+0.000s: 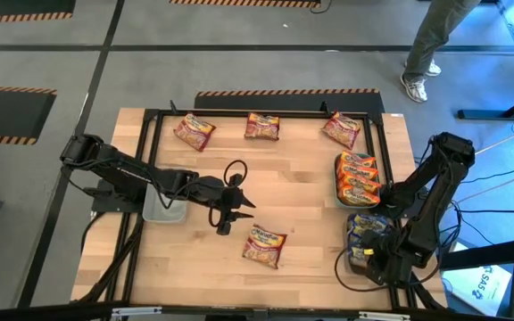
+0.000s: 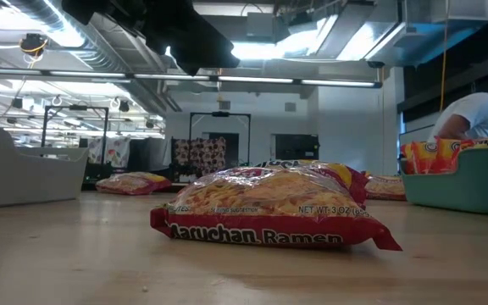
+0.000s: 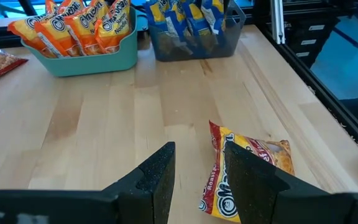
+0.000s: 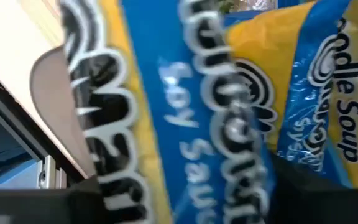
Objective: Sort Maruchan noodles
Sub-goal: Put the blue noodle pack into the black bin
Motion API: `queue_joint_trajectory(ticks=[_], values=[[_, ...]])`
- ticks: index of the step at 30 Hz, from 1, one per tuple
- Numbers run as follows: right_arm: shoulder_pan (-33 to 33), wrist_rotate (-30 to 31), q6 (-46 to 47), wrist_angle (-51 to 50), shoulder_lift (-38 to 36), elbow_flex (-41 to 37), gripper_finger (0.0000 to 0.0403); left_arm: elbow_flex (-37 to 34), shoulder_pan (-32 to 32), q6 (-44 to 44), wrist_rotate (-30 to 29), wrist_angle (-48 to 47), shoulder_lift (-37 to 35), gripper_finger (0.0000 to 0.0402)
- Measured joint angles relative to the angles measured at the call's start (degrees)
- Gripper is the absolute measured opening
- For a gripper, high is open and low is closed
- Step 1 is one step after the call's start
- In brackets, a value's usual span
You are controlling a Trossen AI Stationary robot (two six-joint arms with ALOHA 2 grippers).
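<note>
High view: the left gripper (image 1: 227, 217) hangs over the middle of the wooden table (image 1: 302, 192), just beside a maroon-and-yellow packet (image 1: 265, 245) lying near the front edge; three more maroon-and-yellow packets (image 1: 262, 127) lie along the far edge. The right gripper (image 1: 370, 256) is down at the clear tray (image 1: 367, 234) of blue-and-yellow packets (image 1: 369, 226) at the table's right side, next to the teal tray (image 1: 356, 178) of orange packets (image 1: 358, 172). A grey tray (image 1: 163, 210) sits under the left arm. Low view: the near packet (image 2: 269, 213) lies flat on the table, nothing touching it. Left wrist view: the left fingers (image 3: 160, 177) stand narrowly parted and empty, the packet (image 3: 247, 174) just beyond one fingertip. Right wrist view: blue-and-yellow packets (image 4: 229, 112) fill the frame close up; whether the right fingers are parted or closed cannot be told
</note>
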Motion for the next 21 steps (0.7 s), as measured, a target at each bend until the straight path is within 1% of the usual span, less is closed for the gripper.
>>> queue_joint_trajectory(ticks=[2, 5, 7, 9, 15, 18, 21], values=[[0.0, -0.26, -0.04, 0.05, 0.0, 0.0, 0.0239, 0.0, 0.0, 0.0, 0.0, 0.0, 0.0, 0.0134], [-0.25, -3.17, -0.28, -0.02, -0.2, 0.0, 0.0268, 0.0, 0.0, 0.0, 0.0, -0.02, 0.0, 0.0134], [-1.01, -5.36, -0.2, -0.27, -0.6, 0.18, 0.0278, -0.01, 0.01, 0.0, 0.0, 0.0, 0.0, 0.0134], [-1.58, -5.5, -0.22, -0.81, -1.12, 1.05, 0.0281, -0.01, 0.02, 0.0, -0.01, -0.01, 0.0, 0.0134], [-1.64, -5.58, -0.15, -5.09, -2.87, 5.15, 0.0265, -0.01, 0.02, 0.01, -0.02, -0.02, 0.0, 0.0134], [-1.51, -6.46, 1.19, -8.54, -3.21, 7.38, 0.0245, -0.01, 0.02, 0.02, -0.02, -0.02, 0.0, 0.0134], [-1.51, -4.38, 0.79, -9.98, -3.29, 9.44, 0.0215, 0.0, 0.02, 0.02, -0.02, 0.0, 0.0, 0.0134]])
